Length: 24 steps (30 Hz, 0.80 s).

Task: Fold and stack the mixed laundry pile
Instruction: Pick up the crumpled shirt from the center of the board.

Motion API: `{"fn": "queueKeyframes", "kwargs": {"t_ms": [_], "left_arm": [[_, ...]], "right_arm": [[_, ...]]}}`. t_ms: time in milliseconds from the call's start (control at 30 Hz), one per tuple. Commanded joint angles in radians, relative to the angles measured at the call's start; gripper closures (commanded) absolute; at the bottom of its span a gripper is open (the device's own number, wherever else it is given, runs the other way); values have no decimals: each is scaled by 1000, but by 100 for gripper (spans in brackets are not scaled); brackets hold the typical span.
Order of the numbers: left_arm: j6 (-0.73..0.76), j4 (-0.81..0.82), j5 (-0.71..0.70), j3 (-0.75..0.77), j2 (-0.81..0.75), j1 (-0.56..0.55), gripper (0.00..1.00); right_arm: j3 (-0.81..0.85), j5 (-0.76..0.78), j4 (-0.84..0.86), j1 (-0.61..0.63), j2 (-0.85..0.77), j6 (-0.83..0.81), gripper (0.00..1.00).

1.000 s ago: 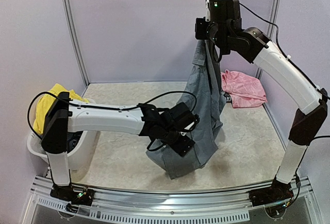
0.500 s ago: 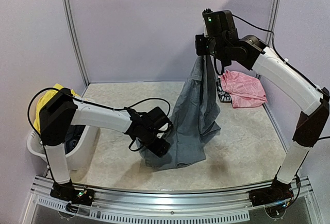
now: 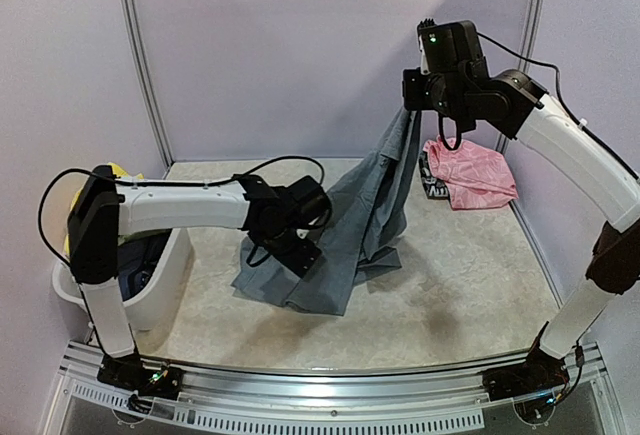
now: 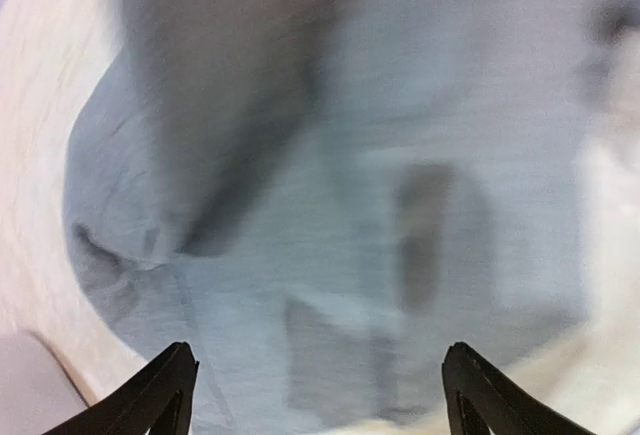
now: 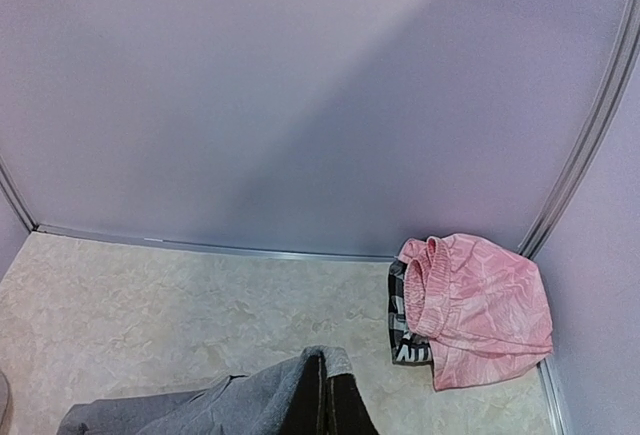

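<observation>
The right pincer [image 3: 412, 107] is raised high at the back, pressed together on an edge of the grey shirt [image 3: 372, 200]. The shirt drapes down from it to the bench [image 3: 470, 285], where its lower part lies crumpled. The left pincer [image 4: 318, 400] sits low over that heap, fingers spread wide; whether they touch the cloth I cannot tell. A pink garment [image 3: 472, 173] lies in the far right corner over a dark patterned piece [image 3: 428, 183]. At the left, a white tub [image 3: 165, 290] holds a yellow garment [image 3: 124, 170] and something dark blue [image 3: 150, 255].
</observation>
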Motion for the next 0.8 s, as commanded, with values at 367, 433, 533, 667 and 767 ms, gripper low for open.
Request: {"fn": "queueKeyframes", "kwargs": {"t_ms": [367, 433, 533, 667, 767], "left_arm": [[9, -59, 172, 150, 189, -217, 20], [0, -61, 193, 160, 214, -217, 23], [-14, -80, 213, 194, 254, -219, 25], [-18, -89, 218, 203, 280, -220, 27], [-16, -83, 215, 204, 283, -220, 29]], "right_arm": [[-40, -43, -27, -7, -43, 56, 100], [-41, -47, -32, -7, -43, 59, 100], [-41, -50, -38, -7, -42, 61, 100], [-39, -55, -41, -7, -43, 62, 100], [-39, -57, -43, -7, -44, 61, 100]]}}
